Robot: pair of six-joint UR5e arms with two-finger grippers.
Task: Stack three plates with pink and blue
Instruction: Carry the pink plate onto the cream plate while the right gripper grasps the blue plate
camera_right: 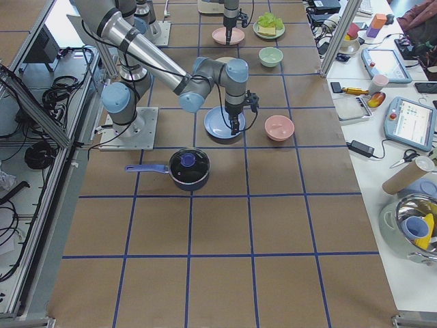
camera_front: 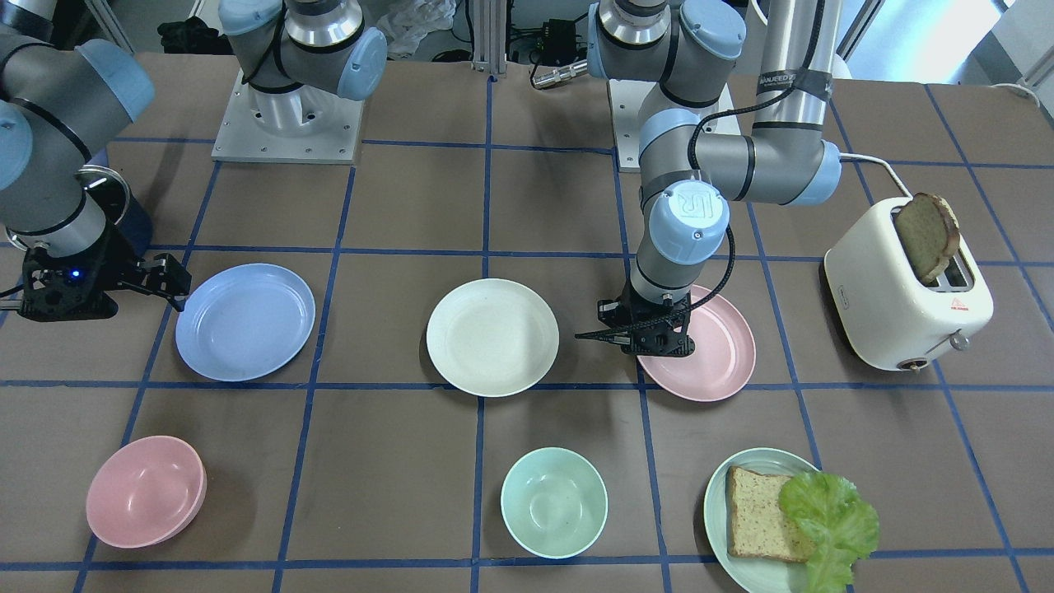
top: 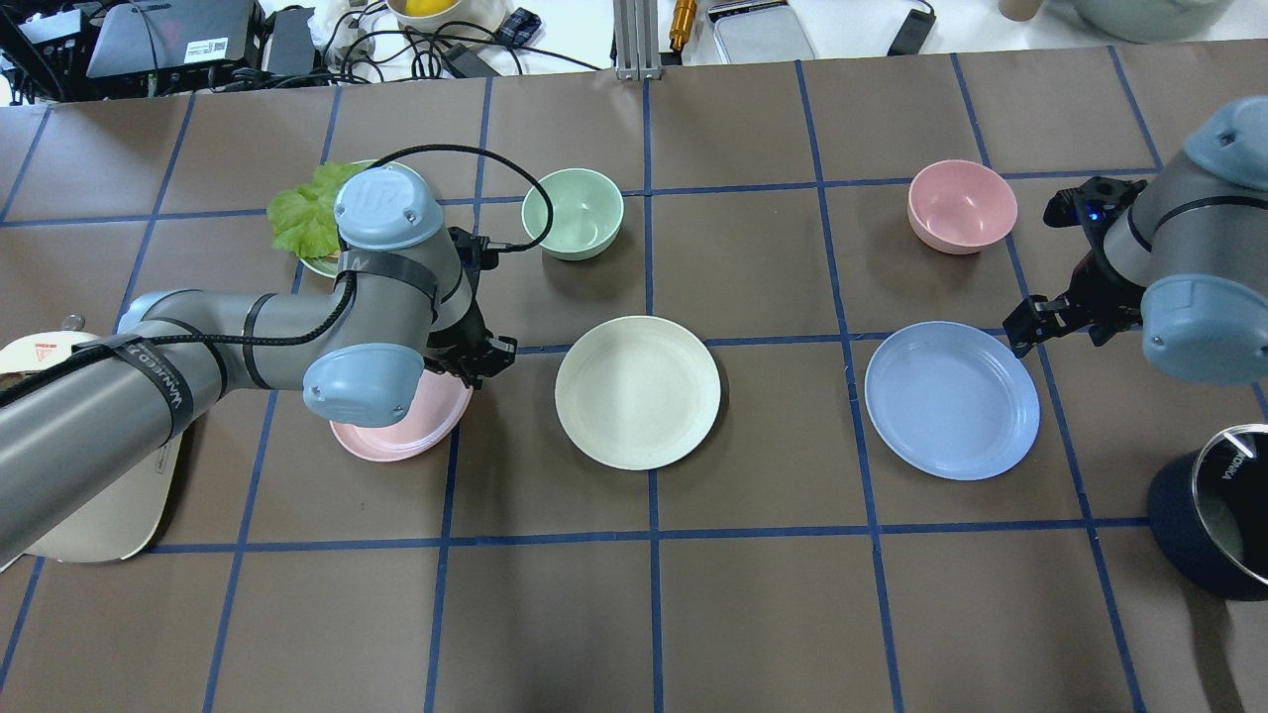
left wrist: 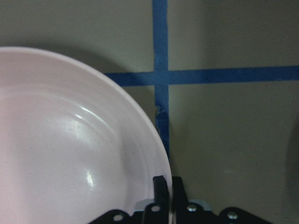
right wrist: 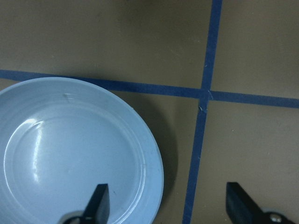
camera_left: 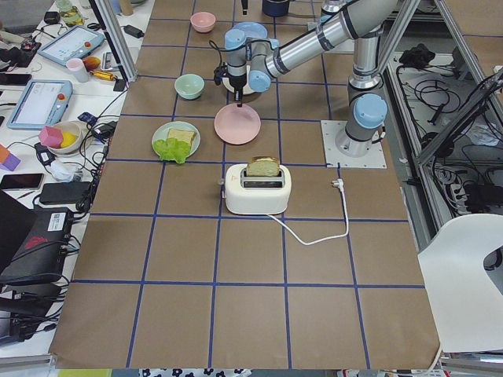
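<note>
Take the cream plate (top: 637,391) as centre. To its left, well apart, lies the pink plate (top: 396,436). The left gripper (left wrist: 167,181) sits at the pink rim on the side facing the cream plate, jaws almost together and, as far as the wrist view shows, pinching that rim. To its right, about as far off, lies the blue plate (top: 951,401). The right gripper (right wrist: 166,196) hangs at the rim away from the cream plate, spread wide, one finger over the plate, one outside, gripping nothing. Each arm is nearest its own plate, so both carries would run inward. The table (top: 555,614) is brown tiles marked off by blue lines, and the mint bowl (top: 584,213) stands beyond the cream plate, off that line.
</note>
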